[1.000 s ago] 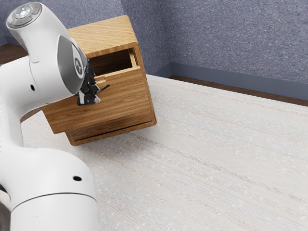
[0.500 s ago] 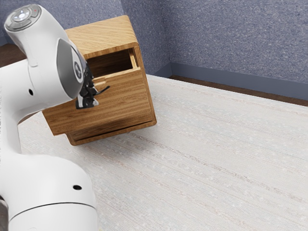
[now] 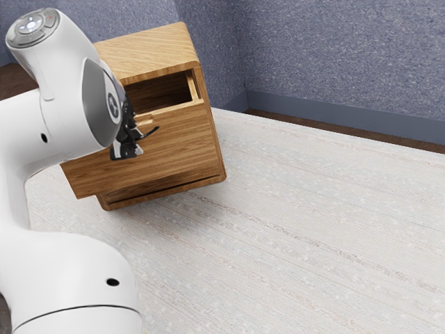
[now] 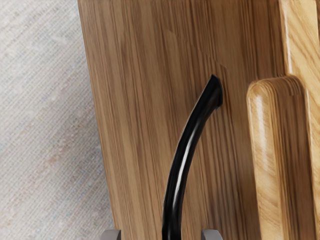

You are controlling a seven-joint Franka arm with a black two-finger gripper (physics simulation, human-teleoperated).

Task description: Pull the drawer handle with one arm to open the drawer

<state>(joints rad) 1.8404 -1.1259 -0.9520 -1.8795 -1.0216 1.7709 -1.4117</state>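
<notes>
Your gripper (image 3: 132, 141) sits at the front of the wooden cabinet (image 3: 149, 45), at the black drawer handle (image 3: 149, 129). The arm's white wrist (image 3: 94, 97) covers most of the hand in the exterior view, so only a dark sliver of it shows next to the handle. You cannot tell from either view whether the hand is clenched on the handle or released.

The drawer (image 3: 177, 142) stands partly pulled out of the cabinet. Its open top shows a shadowed interior (image 3: 163, 90), and the arm cuts off the end of that interior toward the exterior view's left. The upper part of the same end of the drawer front is hidden too.

In the wrist view the handle (image 4: 190, 150) curves out from its mount on the drawer front (image 4: 140, 100) and runs off the lower edge directly under the hand, so its other end is out of sight. Just beside it is a rounded wooden piece (image 4: 275, 150), also cut off at the edge, and you cannot make out what it belongs to.

The cabinet rests on the pale table (image 3: 313, 223), near the grey-blue wall (image 3: 334, 49).
</notes>
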